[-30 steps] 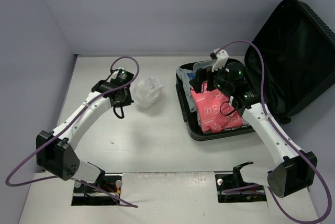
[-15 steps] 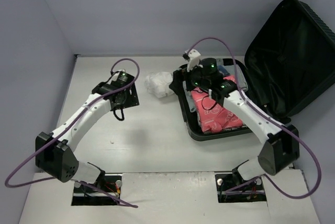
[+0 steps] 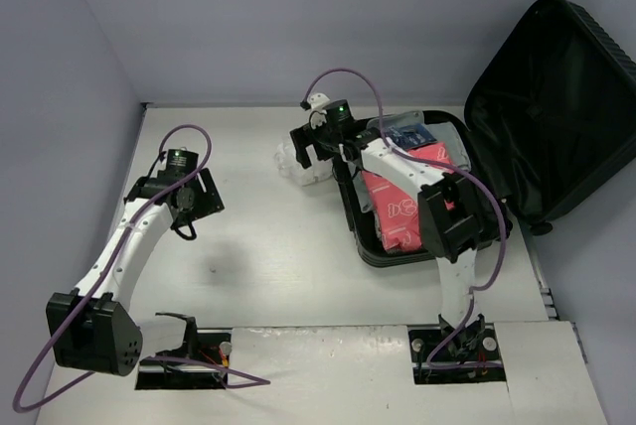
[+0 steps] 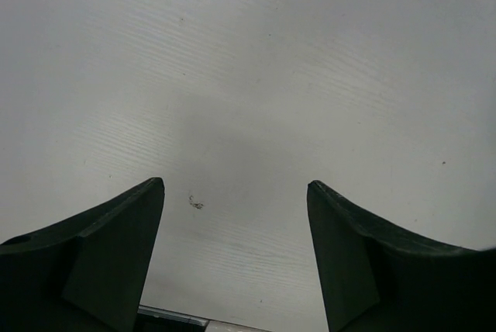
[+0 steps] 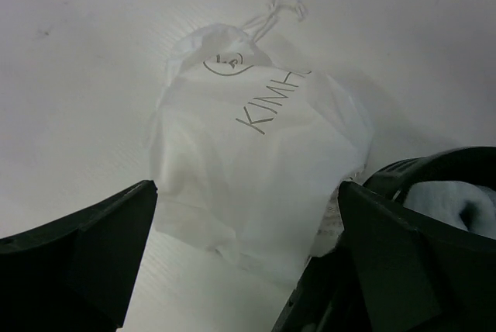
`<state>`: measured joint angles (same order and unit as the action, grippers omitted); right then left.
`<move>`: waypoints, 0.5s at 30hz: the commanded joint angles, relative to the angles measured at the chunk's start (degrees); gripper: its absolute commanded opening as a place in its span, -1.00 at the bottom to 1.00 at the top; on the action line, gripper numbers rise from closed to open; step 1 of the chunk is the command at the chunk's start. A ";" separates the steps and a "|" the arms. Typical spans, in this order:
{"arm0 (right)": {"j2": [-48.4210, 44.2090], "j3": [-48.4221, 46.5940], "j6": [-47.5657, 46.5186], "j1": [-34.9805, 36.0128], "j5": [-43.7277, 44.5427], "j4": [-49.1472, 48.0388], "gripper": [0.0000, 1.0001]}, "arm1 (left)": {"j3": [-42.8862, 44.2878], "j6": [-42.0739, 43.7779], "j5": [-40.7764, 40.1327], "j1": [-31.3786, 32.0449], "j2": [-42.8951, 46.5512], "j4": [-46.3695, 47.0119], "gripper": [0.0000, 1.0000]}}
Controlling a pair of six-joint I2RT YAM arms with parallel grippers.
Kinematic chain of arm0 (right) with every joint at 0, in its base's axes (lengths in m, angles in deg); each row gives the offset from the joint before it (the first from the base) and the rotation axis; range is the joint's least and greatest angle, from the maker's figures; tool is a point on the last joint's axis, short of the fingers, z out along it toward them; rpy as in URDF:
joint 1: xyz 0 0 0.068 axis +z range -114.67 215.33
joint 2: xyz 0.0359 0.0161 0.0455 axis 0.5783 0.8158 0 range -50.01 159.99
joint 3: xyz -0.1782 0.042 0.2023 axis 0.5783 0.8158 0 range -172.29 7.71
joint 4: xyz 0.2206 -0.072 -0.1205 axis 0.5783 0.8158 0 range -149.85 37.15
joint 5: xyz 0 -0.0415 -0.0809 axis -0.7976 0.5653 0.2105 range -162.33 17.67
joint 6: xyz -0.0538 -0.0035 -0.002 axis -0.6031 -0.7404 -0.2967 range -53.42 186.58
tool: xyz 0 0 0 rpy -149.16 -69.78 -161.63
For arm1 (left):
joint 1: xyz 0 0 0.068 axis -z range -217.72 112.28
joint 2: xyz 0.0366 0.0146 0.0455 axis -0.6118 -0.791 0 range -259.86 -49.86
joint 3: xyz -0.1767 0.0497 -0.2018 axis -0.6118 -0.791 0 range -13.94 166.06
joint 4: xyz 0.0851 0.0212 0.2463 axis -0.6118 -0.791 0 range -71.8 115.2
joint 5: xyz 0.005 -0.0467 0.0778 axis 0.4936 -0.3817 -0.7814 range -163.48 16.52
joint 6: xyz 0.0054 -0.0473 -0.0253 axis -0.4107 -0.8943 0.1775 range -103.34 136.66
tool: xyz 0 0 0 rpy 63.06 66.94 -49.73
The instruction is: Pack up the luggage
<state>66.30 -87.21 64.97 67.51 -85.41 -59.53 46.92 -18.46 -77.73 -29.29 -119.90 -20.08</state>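
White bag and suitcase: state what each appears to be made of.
White bag: thin, matte material, probably nonwoven fabric or light plastic; it crumples, with a drawstring and printed letters. Suitcase: rigid moulded plastic shell, judging by its ribbed lid edge; matte black fabric-like lining.

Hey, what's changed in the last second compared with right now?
The white bag slid right, up beside the left edge of the suitcase. The left gripper pulled back left and now hangs open over bare table. The right gripper swung left out of the suitcase and is still moving, open above the bag, not yet closed. The suitcase stayed open, the pink pack inside.
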 commanded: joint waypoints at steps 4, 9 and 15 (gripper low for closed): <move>4.36 -4.14 -2.61 2.61 1.22 1.18 1.00 | -1.35 4.00 1.26 -1.57 1.75 4.93 0.37; 6.29 -3.17 -3.40 4.29 -0.27 2.14 0.74 | -3.46 5.84 1.70 -3.15 1.75 6.51 0.37; 5.33 -4.13 -4.02 5.26 -2.21 2.14 -1.00 | -3.64 6.37 1.27 -3.68 2.71 5.99 0.37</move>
<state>71.83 -89.92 61.82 71.95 -85.81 -59.33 42.39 -13.49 -76.20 -32.55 -119.53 -16.04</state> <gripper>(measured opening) 0.053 0.687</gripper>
